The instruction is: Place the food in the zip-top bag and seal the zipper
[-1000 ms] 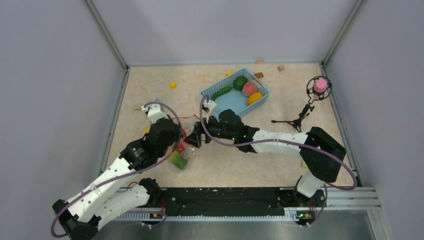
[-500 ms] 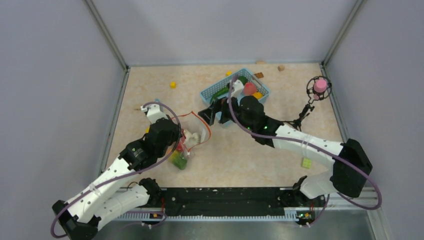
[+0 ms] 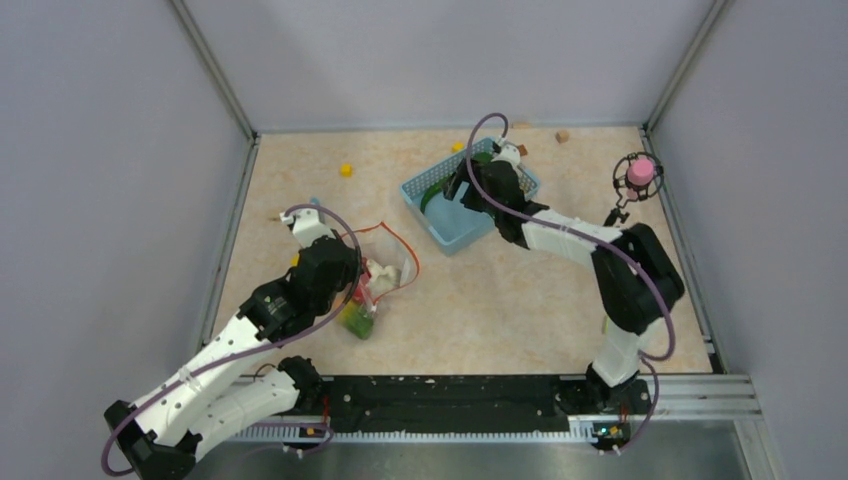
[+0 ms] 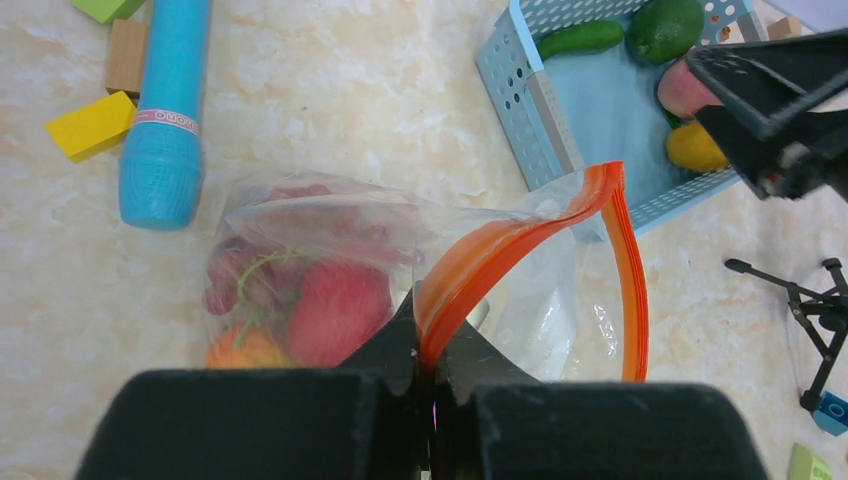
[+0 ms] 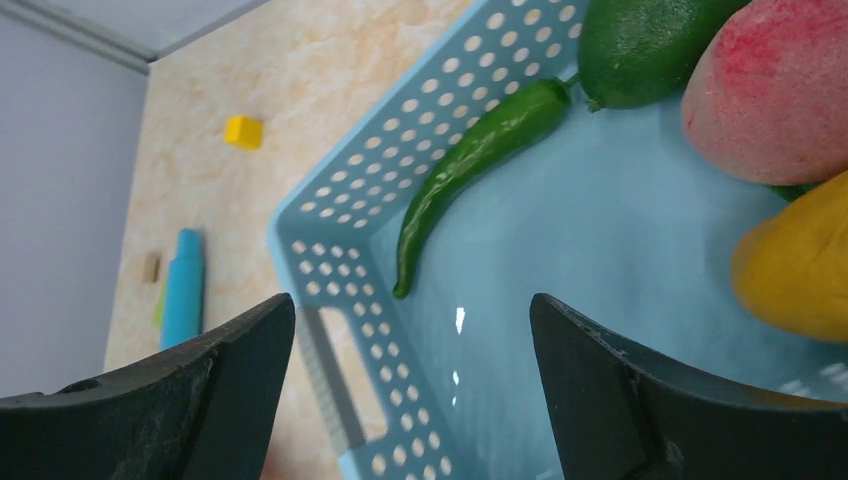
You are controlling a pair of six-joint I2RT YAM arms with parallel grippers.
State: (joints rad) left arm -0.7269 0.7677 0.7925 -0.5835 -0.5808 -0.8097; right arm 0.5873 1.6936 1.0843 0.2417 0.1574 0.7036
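The clear zip-top bag (image 4: 330, 225) lies on the table and holds a red tomato (image 4: 340, 310), an orange (image 4: 245, 350) and purple grapes (image 4: 235, 275). My left gripper (image 4: 430, 350) is shut on the orange-red zipper (image 4: 520, 235) and holds the mouth open; it also shows in the top view (image 3: 362, 280). My right gripper (image 5: 410, 310) is open and empty above the light-blue basket (image 5: 330, 260). In the basket lie a long green chili (image 5: 470, 160), a green pepper (image 5: 640, 50), a pink peach (image 5: 775, 90) and a yellow mango (image 5: 795, 265).
A light-blue stick (image 4: 165, 110), a yellow block (image 4: 90, 125) and a tan block (image 4: 127, 55) lie beside the bag. A small tripod with a pink top (image 3: 635, 175) stands at the right. A yellow block (image 3: 345, 169) lies at the back. Walls enclose the table.
My right arm has swung from the bag's mouth back and right to the basket, its gripper open. My left gripper has stayed shut on the zipper strip.
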